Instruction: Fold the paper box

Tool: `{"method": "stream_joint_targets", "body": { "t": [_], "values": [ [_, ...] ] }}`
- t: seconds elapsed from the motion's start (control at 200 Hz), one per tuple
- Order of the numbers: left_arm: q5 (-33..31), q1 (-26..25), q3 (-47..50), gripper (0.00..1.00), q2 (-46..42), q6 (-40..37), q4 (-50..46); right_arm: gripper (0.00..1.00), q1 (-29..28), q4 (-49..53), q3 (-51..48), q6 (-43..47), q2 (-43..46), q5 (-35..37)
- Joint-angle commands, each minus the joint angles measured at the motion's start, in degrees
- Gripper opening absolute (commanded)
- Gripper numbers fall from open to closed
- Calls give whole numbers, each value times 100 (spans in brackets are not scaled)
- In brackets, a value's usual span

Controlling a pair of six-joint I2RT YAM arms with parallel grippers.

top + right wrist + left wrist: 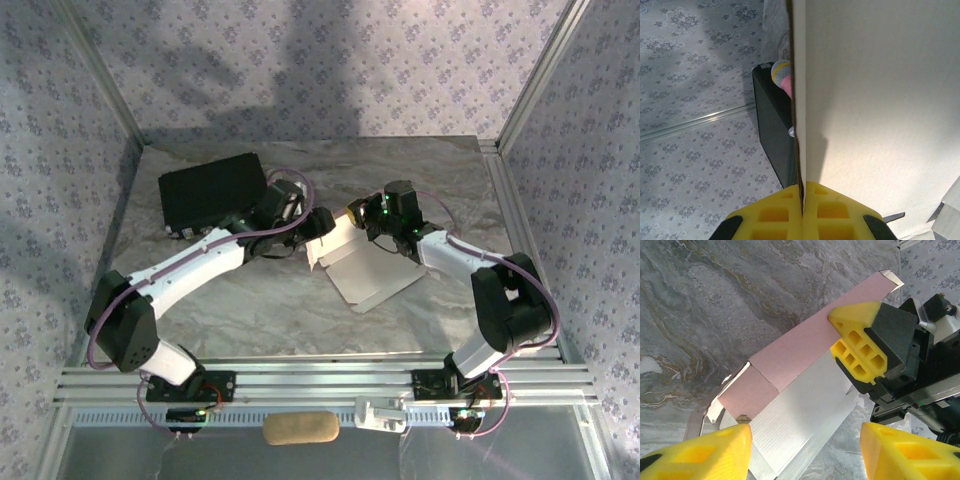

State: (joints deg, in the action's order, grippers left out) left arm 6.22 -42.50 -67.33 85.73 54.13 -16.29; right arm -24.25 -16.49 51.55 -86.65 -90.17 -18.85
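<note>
1. Paper box (372,272): lies mid-table between the two grippers, white inner side up. One pink wall (805,347) raised along its far left edge; near flaps flat on the marble table (260,310).
2. Right gripper (802,215): pinches the raised wall at its far end. Yellow fingers pressed together on the thin card, one on the pink face and one on the white.
3. Right arm (455,255): rises from the near-right base, bends at a high elbow, reaches left and away to the box's far side.
4. Left gripper (805,455): spread wide, fingertips well apart, the box's white panel showing between them. Sits at the box's left corner, facing the right gripper.
5. Left arm (190,265): stretches low from the near-left base, diagonally toward the box.
6. Black case (212,190): lies flat at the far left of the table, just behind the left wrist, apart from the box.
</note>
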Motion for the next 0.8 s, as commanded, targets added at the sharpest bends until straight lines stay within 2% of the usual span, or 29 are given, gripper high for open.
{"method": "stream_joint_targets", "body": {
  "t": [0.0, 0.669, 0.794],
  "values": [
    [109, -12, -62, 59, 118, 191, 216, 0, 17, -74, -73, -101, 138, 39],
    [126, -19, -153, 58, 634, 825, 757, 0, -36, -331, -311, -301, 321, 110],
    [128, -21, -211, 55, 734, 921, 985, 0, -72, -387, -384, -339, 351, 123]
  ]
}}
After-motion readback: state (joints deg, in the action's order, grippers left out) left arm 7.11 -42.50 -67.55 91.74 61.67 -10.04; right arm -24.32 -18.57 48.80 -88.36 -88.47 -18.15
